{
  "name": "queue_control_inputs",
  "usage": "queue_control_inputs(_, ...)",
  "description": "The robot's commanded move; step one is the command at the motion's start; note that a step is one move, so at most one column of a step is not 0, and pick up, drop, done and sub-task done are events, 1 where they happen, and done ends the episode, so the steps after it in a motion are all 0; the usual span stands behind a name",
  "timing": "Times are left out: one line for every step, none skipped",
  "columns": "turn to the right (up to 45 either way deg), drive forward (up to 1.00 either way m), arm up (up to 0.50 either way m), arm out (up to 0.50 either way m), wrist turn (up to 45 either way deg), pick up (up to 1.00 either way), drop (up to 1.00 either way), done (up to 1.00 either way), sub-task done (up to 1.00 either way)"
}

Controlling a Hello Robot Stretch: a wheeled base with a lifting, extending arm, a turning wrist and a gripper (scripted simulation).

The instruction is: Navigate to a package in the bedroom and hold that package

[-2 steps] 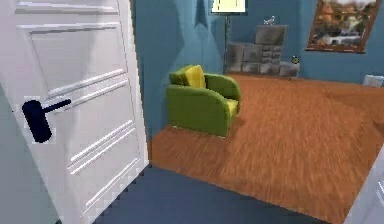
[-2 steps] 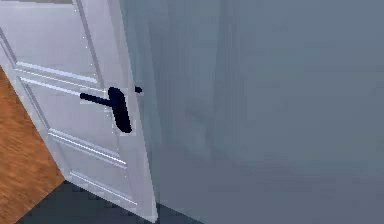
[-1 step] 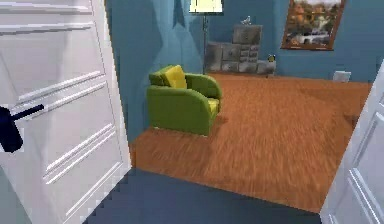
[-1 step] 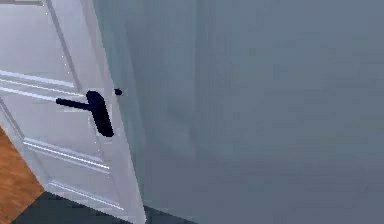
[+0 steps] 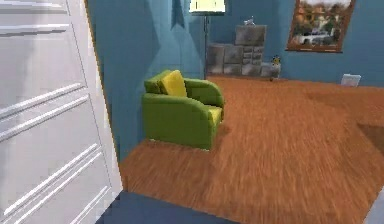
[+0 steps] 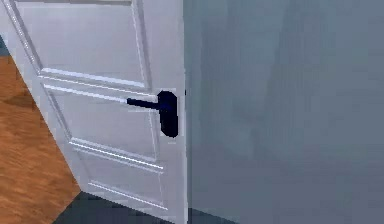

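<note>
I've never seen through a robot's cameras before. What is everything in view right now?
door: white, panelled; one at the forward view's left, one across the arm side view; cannot tell if they are the same door
door handle: one, dark, on the door's edge in the arm side view
armchair: one, green, by the blue wall
cushion: one, yellow, on the armchair
floor lamp: one, pale shade, behind the armchair
cabinet: one, grey, against the far wall
picture: one, dark frame, on the far wall at upper right
small pale thing: one, on the floor at the far wall; too small to name
floor: brown wood
</note>
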Motion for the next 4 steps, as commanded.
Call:
queue_control_inputs(18.0, 0.0, 0.0, 0.0, 0.0, 0.0, 0.0, 0.0, 0.0)
queue_control_inputs(0.0, 0.65, 0.0, 0.0, 0.0, 0.0, 0.0, 0.0, 0.0)
queue_control_inputs(12.0, 0.0, 0.0, 0.0, 0.0, 0.0, 0.0, 0.0, 0.0)
queue_control_inputs(0.0, 0.85, 0.0, 0.0, 0.0, 0.0, 0.0, 0.0, 0.0)
